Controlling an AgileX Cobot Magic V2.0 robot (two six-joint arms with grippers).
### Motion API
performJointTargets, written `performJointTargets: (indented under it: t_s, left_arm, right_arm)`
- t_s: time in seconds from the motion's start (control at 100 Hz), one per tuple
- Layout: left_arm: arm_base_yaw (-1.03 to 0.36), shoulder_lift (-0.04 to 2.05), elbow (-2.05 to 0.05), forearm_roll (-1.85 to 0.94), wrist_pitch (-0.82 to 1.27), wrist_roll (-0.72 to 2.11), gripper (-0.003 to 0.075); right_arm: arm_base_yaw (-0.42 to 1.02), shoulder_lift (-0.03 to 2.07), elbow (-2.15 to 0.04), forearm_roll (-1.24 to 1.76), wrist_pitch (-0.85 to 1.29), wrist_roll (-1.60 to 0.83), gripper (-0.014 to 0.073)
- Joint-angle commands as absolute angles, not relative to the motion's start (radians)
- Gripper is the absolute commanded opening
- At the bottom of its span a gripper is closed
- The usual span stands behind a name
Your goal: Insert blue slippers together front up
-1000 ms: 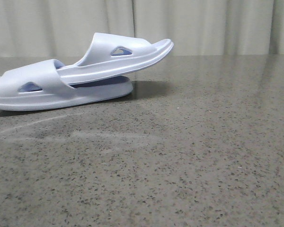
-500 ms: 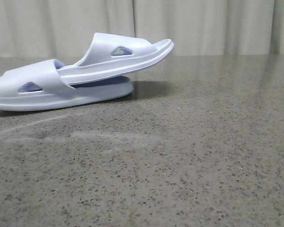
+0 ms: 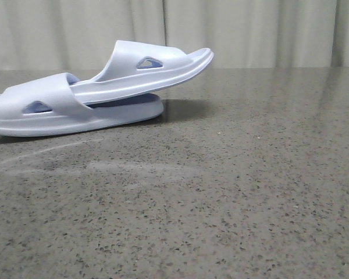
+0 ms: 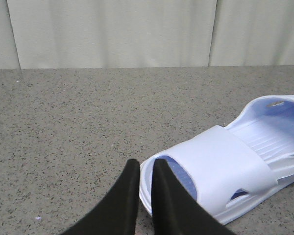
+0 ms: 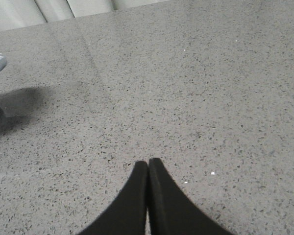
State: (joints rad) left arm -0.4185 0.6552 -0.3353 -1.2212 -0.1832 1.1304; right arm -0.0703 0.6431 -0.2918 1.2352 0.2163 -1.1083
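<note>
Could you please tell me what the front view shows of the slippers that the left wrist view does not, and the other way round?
Only the front view shows the upper slipper whole, slid under the strap of the lower slipper, its free end raised off the table. Only the left wrist view shows the left gripper, nearly closed on nothing beside the lower slipper's end, and the ribbed footbed inside. Both show the lower slipper's strap with its triangular cut-out, the speckled table and the curtain.

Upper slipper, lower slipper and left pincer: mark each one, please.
upper slipper (image 3: 141, 63), front view, on its strap beside the triangular cut-out.
lower slipper (image 3: 46, 96), front view, on its strap.
left pincer (image 4: 146, 169), left wrist view, between the fingertips.
</note>
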Motion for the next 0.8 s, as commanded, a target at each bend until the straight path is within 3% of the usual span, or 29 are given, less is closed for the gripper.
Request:
performJointTargets:
  t_s: [0.0,0.4,0.47,0.64,0.79]
  left_arm:
    - [-0.427,0.655,-0.364,-1.216,-0.213,1.13,0.0015]
    - [-0.427,0.652,-0.36,-1.196,-0.222,1.104,0.0015]
    - [-0.423,0.626,-0.341,-1.022,-0.241,0.945,0.0015]
    - [-0.331,0.489,-0.184,-0.306,-0.284,0.261,0.0015]
    - [-0.175,0.328,-0.083,-0.111,-0.181,0.071,0.0015]
  right_arm:
    - [-0.071,0.639,-0.32,1.254,0.203,-1.12,-0.0085]
    - [-0.071,0.639,-0.32,1.254,0.203,-1.12,-0.0085]
    - [-0.071,0.639,-0.32,1.254,0.203,-1.12,-0.0085]
    - [-0.071,0.639,-0.32,1.254,0.203,-1.12,-0.0085]
    - [-0.071,0.639,-0.32,1.254,0.203,-1.12,-0.0085]
